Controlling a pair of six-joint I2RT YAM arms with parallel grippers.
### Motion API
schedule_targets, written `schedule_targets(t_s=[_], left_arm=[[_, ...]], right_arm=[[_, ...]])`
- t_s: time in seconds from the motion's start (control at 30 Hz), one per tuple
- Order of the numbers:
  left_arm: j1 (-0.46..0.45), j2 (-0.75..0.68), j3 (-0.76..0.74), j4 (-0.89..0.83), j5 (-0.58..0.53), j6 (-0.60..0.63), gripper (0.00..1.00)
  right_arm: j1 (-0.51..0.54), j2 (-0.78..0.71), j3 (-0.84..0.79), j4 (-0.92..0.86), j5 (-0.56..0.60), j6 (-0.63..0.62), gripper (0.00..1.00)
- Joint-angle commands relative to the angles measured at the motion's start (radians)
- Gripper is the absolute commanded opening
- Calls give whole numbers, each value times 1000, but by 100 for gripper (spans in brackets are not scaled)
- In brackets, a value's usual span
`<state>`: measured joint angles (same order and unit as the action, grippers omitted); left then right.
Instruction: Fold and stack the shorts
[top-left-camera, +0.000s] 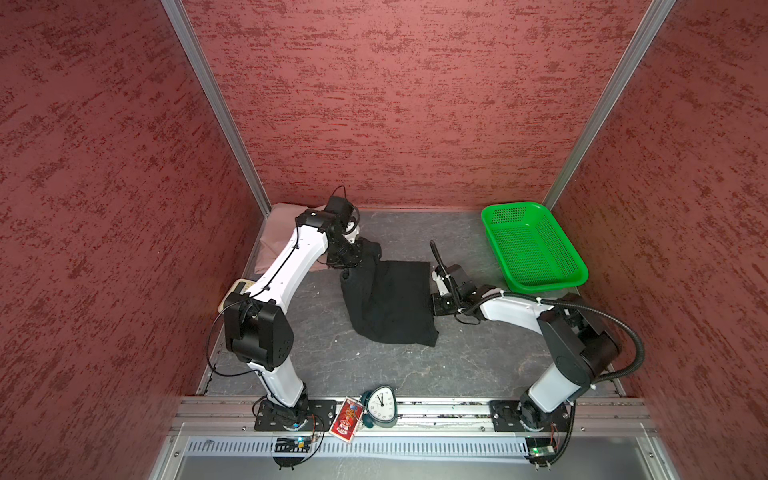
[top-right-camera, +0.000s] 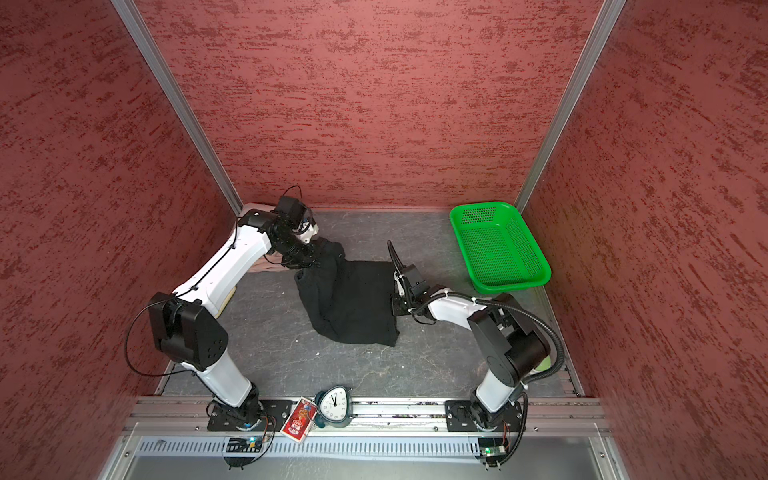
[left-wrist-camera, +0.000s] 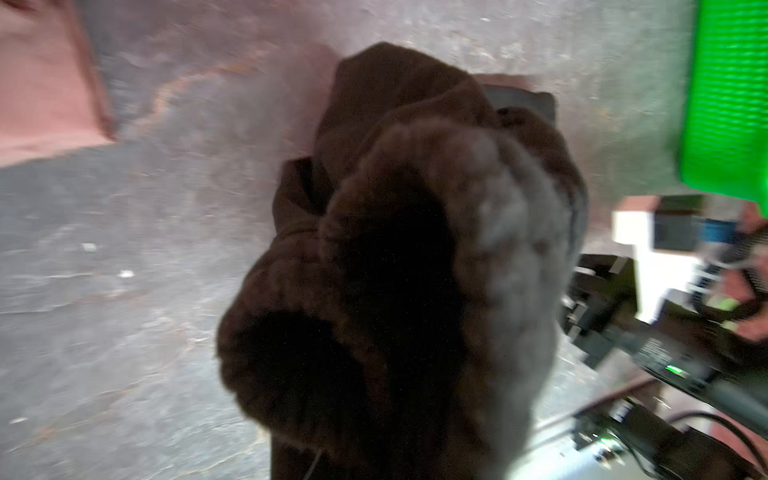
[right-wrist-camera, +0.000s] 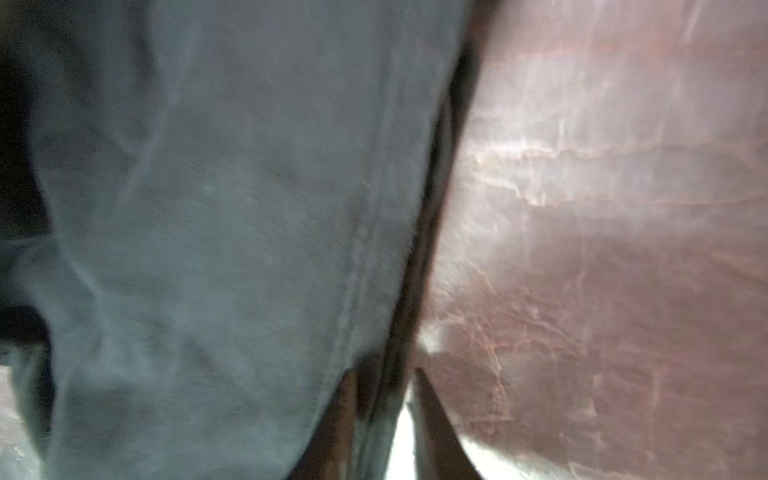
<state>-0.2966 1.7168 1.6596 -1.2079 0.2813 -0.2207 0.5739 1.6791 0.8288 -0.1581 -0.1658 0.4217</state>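
Observation:
The black shorts (top-left-camera: 392, 303) (top-right-camera: 353, 305) lie spread on the grey table's middle. Their far-left corner is bunched and lifted up to my left gripper (top-left-camera: 353, 258) (top-right-camera: 311, 257), which is shut on it. In the left wrist view that bunched black cloth (left-wrist-camera: 415, 257) fills the middle and hides the jaws. My right gripper (top-left-camera: 432, 298) (top-right-camera: 393, 301) sits low at the right edge of the black shorts. In the right wrist view its fingers (right-wrist-camera: 345, 407) stand close together with the hem (right-wrist-camera: 374, 291) between them. The pink shorts (top-left-camera: 279, 235) lie in the back left corner, partly under the left arm.
A green perforated basket (top-left-camera: 536, 249) (top-right-camera: 500, 249) stands at the back right, near the right arm. A clock (top-left-camera: 382, 407) and a red packet (top-left-camera: 345, 420) rest on the front rail. A beige object (top-left-camera: 239, 287) lies by the left wall. Red walls close three sides.

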Motion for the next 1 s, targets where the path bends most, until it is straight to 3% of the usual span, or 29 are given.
schedule_targets(t_s=[0.0, 0.43, 0.73, 0.8, 0.87, 0.9, 0.93, 0.97], left_arm=[[-21, -6, -16, 19, 103, -61, 6], [-118, 31, -17, 114, 105, -213, 3], [-214, 126, -11, 253, 137, -330, 6], [-227, 148, -12, 268, 147, -343, 30], [-238, 156, -21, 298, 153, -352, 40], [-244, 153, -23, 313, 151, -353, 51], [-247, 154, -21, 323, 151, -357, 83], [-248, 156, -11, 327, 150, -357, 100]], right_arm=[[7, 51, -17, 73, -1, 47, 17], [14, 110, -21, 143, 5, 92, 14], [17, 98, -26, 170, 17, 141, 30], [16, 90, -23, 179, 11, 159, 34], [16, 65, -22, 151, 31, 165, 42], [15, 47, -18, 125, 48, 163, 45], [12, 19, -15, 89, 77, 156, 47], [7, -17, -18, 53, 100, 146, 50]])
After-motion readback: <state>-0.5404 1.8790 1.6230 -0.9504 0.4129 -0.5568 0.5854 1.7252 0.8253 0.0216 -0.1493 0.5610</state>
